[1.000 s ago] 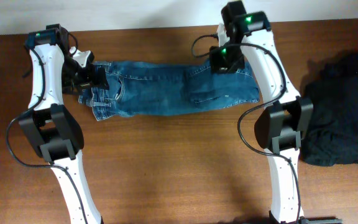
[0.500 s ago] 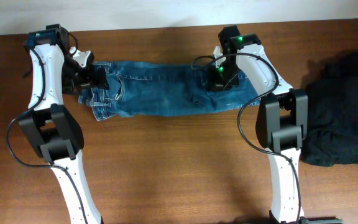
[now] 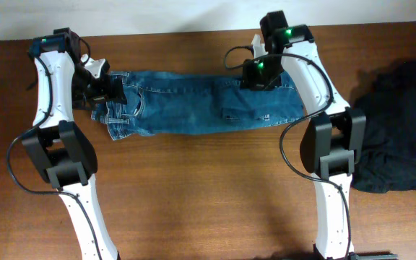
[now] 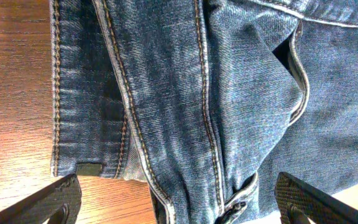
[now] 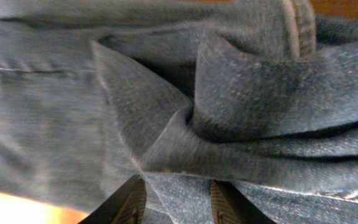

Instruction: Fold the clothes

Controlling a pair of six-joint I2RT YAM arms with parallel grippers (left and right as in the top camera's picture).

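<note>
The right gripper (image 5: 179,200) sits low on denim, its two fingertips (image 5: 131,198) a little apart at the bottom of the wrist view. Cloth shows in the gap, but whether it is pinched or merely lies underneath cannot be told. Directly ahead of those fingers the jeans (image 3: 186,101) rise into a creased ridge where one layer laps over another. From overhead this gripper is at the far edge of the jeans, near their end. The left gripper (image 4: 179,208) is fully released, fingers spread wide, hovering over stitched seams and a pocket edge at the opposite end. Bare table (image 3: 193,188) shows just beyond its left finger. Between the two grippers the jeans stretch as one long band. The black garment (image 3: 399,133) lies heaped well off to the right gripper's outer side, untouched. The step in hand looks like the crosswise fold of the jeans, with the black piece yet to come. The next move probably calls for the right gripper to let go of that end and lift away without dragging the band askew.
</note>
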